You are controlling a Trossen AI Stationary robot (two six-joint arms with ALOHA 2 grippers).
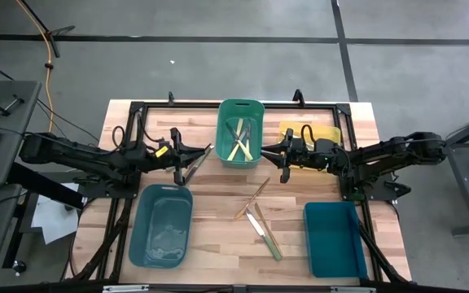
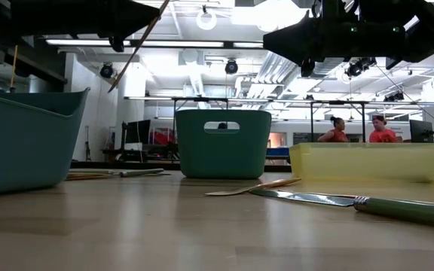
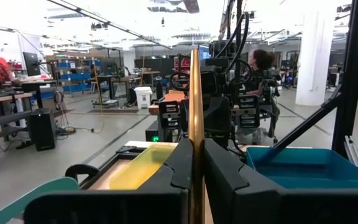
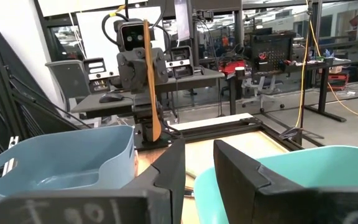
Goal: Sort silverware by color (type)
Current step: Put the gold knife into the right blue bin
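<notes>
Green bin (image 1: 241,133) sits upper centre, loose silverware (image 1: 259,218) below it; left pincer (image 1: 187,158) clamps a brown-handled utensil (image 1: 195,163); right pincer (image 1: 282,158) stands apart, empty

Bare table (image 1: 218,203) between bins; loose silverware (image 1: 260,218) lies mid-table

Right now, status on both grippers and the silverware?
Left gripper shut on brown-handled utensil, raised left of green bin. Right gripper open, empty, beside green bin. Three utensils loose mid-table. No obstruction visible.
</notes>
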